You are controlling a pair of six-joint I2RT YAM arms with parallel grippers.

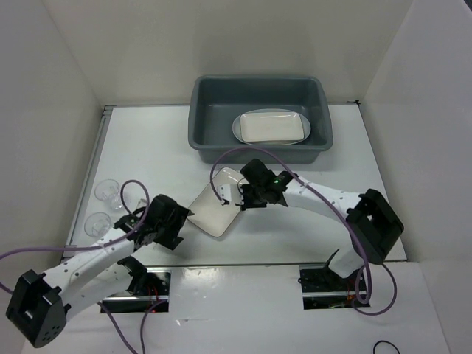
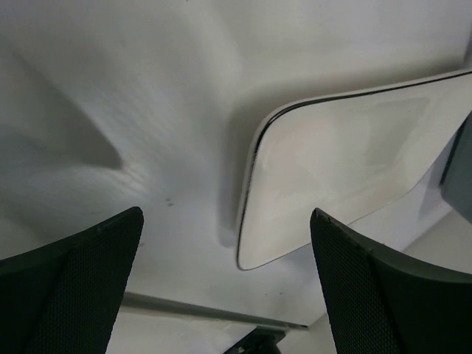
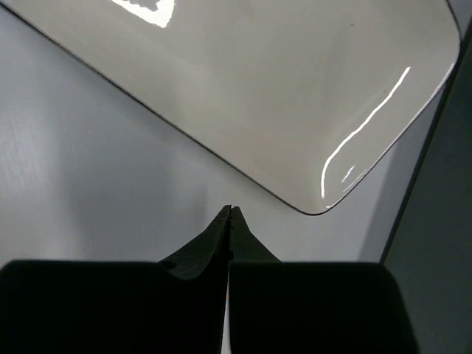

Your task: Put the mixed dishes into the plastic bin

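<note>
The white counter (image 1: 147, 147) carries everything, walled in by pale panels on three sides. At its far edge sits the plastic bin (image 1: 203, 110), a dark grey tub that is the biggest thing on the surface. Inside it, towards the right, lies a white oval platter (image 1: 239, 131) with a cream rounded-rectangle plate (image 1: 271, 127) resting on top. A second rounded-rectangle plate (image 1: 217, 206), white with a thin dark line along its rim, is still out on the counter, in front of the bin and between the two arms, turned corner-on to the counter edge. The right claw (image 1: 247, 193) is at that plate's far right edge; in the right wrist view its jaws are pressed together with nothing between them (image 3: 230, 210), the tips just beside the glossy rim of the plate (image 3: 258, 81), and I cannot tell whether they touch it. The left claw (image 1: 171, 225) is near the plate's left corner with its jaws spread wide and empty (image 2: 225, 221), the plate (image 2: 339, 169) lying ahead of them to the right. Two small clear glass cups (image 1: 107, 190) (image 1: 98, 223) stand near the counter's left edge, beside the left arm.
</note>
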